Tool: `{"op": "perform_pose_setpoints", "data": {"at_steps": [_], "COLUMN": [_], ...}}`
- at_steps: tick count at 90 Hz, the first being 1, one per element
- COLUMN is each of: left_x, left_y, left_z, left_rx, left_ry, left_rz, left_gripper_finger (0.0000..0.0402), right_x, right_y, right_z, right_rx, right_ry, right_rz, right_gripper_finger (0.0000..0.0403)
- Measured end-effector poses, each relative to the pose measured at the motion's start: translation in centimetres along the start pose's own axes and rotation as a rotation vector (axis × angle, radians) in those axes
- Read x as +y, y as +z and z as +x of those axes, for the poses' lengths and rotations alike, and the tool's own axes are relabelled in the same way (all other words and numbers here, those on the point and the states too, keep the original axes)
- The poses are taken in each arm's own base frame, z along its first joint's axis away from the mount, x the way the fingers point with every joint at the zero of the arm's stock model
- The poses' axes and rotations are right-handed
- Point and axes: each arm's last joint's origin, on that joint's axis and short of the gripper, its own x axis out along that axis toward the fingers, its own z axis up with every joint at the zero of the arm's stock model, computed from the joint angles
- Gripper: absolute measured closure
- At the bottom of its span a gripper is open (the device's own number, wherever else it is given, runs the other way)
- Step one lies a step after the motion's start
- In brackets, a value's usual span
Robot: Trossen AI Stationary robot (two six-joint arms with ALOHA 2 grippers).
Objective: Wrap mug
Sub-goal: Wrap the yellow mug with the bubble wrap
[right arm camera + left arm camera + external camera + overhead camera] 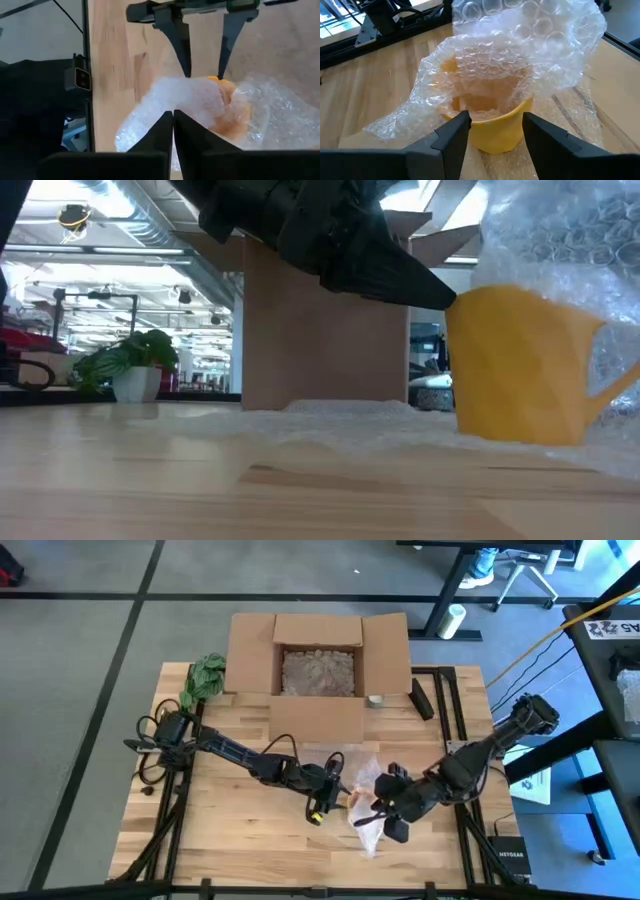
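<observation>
A yellow-orange mug [525, 365] stands upright on a sheet of bubble wrap [368, 785] near the table's front middle, its handle [612, 385] sticking out sideways. The wrap [520, 55] is drawn up and over the mug's mouth. My left gripper [495, 132] is open, level with the mug's [495, 132] upper wall, coming from the table's left. My right gripper [173, 114] comes from the right and is shut on the bubble wrap [185, 97]. My left gripper has one fingertip [440, 295] right at the mug's rim [470, 295]; whether it touches, I cannot tell. My right gripper pinches a bunched part of the bubble wrap [175, 102] between its two fingers. That part is raised over the mug, and the rest of the sheet lies on the table.
An open cardboard box [318, 665] with crumpled filling stands at the far middle. A small green plant [205, 678] is to its left, and a black object [421, 698] and a small cap [376, 699] are to its right. Bare wood lies along the near edge.
</observation>
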Motion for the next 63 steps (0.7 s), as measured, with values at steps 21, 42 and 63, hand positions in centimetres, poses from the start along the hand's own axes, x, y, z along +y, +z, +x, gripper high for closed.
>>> {"op": "perform_pose_setpoints", "data": {"at_steps": [21, 42, 63], "left_x": [0.0, 0.0, 0.0], "left_y": [0.0, 0.0, 0.0], "left_z": [0.0, 0.0, 0.0], "left_rx": [0.0, 0.0, 0.0], "left_ry": [0.0, 0.001, 0.001], "left_rz": [-0.001, -0.004, -0.004], "left_gripper_finger": [0.0231, 0.0231, 0.0231], "right_x": [1.0, 1.6, 1.1], "right_y": [-0.9, -1.3, -1.3], "right_z": [0.2, 2.7, 4.9], "right_rx": [0.02, 0.081, 0.129], "right_ry": [0.019, 0.011, -0.047], "right_rz": [0.028, 0.021, -0.004], "right_gripper_finger": [0.0403, 0.0403, 0.0403]}}
